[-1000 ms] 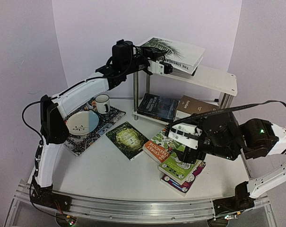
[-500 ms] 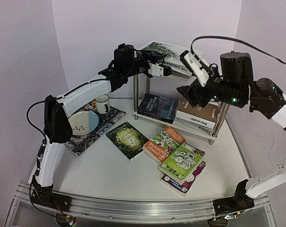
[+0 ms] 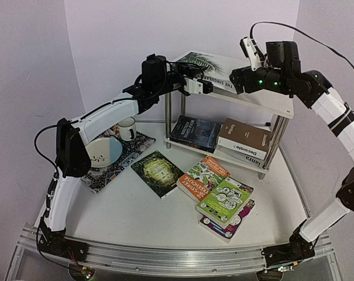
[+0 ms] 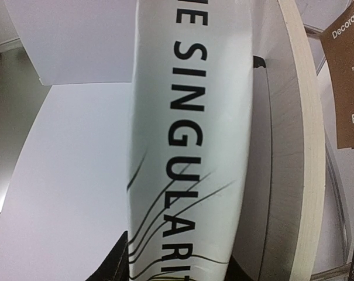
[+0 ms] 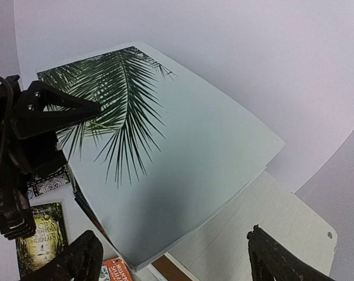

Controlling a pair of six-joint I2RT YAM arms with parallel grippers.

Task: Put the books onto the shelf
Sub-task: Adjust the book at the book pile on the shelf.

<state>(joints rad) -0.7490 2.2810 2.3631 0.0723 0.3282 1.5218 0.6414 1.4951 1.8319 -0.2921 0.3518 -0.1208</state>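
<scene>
Seating palm-leaf book [image 3: 219, 65] on shelf [image 3: 270, 100] top, upper centre; left claw [image 3: 203, 86] clamps its spine, right claw [image 5: 175, 260] spread apart; next likely: release, withdraw

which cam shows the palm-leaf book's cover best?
Right wrist: nearly the whole cover of the palm-leaf book, frond print included. Left wrist shows only its spine lettering, close up. Top external shows it small and oblique.
</scene>
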